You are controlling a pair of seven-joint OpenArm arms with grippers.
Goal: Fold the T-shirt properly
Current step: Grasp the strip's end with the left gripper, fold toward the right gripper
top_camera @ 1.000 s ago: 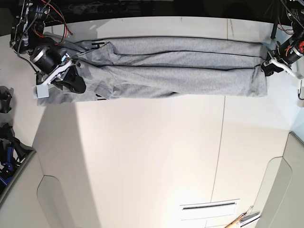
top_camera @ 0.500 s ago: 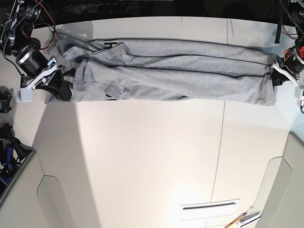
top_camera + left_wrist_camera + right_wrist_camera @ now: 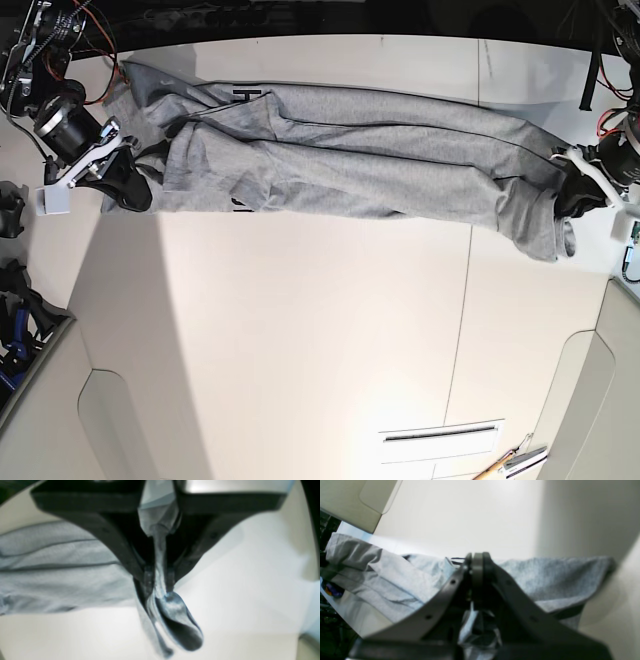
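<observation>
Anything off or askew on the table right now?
Yes: the grey cotton T-shirt lies skewed. Its end at the black left gripper is bunched between the fingers, with loose folds drooping beyond the strip's edge, so that end looks crumpled.

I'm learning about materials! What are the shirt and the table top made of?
The T-shirt looks like soft, matte cotton knit, because it bends into rounded folds. The table top seems smooth and slightly shiny, with faint pale glare; it could be painted wood or plastic.
</observation>
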